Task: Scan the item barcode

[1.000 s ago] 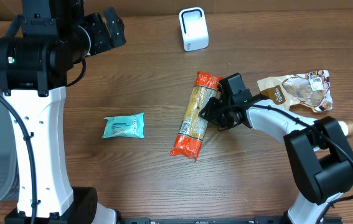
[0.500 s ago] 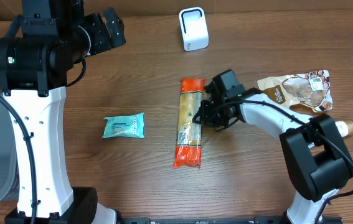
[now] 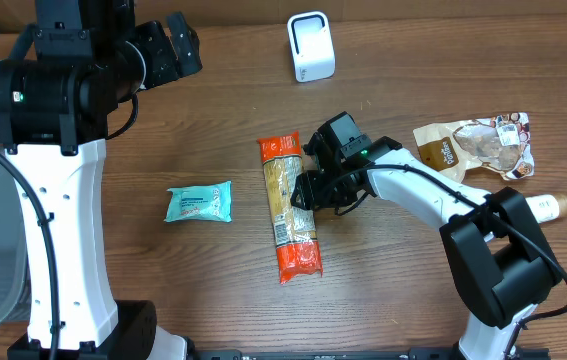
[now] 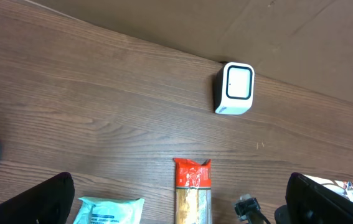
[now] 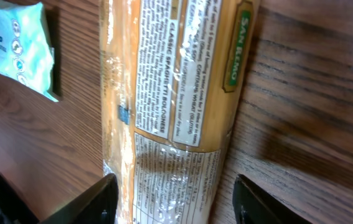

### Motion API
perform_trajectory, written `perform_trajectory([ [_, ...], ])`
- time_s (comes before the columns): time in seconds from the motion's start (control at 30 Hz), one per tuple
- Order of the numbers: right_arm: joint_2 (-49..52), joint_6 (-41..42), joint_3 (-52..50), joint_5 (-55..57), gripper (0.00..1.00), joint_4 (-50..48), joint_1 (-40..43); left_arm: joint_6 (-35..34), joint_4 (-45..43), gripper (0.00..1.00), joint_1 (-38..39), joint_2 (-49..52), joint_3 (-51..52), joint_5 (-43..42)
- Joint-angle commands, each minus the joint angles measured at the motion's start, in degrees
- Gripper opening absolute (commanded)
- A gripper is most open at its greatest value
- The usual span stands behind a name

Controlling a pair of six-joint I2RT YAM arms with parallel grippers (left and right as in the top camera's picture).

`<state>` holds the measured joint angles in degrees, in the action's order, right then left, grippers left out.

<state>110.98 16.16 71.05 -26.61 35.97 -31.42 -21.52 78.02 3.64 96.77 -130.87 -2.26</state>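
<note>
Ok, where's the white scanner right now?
Overhead, the white scanner stands near the far edge of the table, right of centre, well beyond the spaghetti pack.

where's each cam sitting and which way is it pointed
Overhead: above the table, facing straight down on the long orange-ended spaghetti packet, teal wipes packet and white box-shaped scanner; both arms, left tool and right tool show.
Left wrist: held high, angled down at the scanner and table's far edge; its two dark fingers fill the bottom corners.
Right wrist: low over the spaghetti packet's printed label; its fingers show at the bottom.
Shared: the spaghetti packet, in all three.
</note>
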Motion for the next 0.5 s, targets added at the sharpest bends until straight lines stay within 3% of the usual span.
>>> perform_trajectory([
  [0.0, 1.79, -2.95, 1.55, 0.02, 0.61, -0.50, 0.26, -0.79, -0.20, 0.99, -0.15, 0.35, -0.37, 0.57],
  [0.27, 5.38, -2.67, 2.23, -1.92, 0.57, -2.71, -0.02, -0.79, -0.20, 1.00, -0.15, 0.35, -0.37, 0.57],
  [0.47, 8.33, 3.89, 2.23, -1.97, 0.55, -8.79, -1.97, -0.79, -0.20, 1.00, -0.15, 0.35, -0.37, 0.57],
])
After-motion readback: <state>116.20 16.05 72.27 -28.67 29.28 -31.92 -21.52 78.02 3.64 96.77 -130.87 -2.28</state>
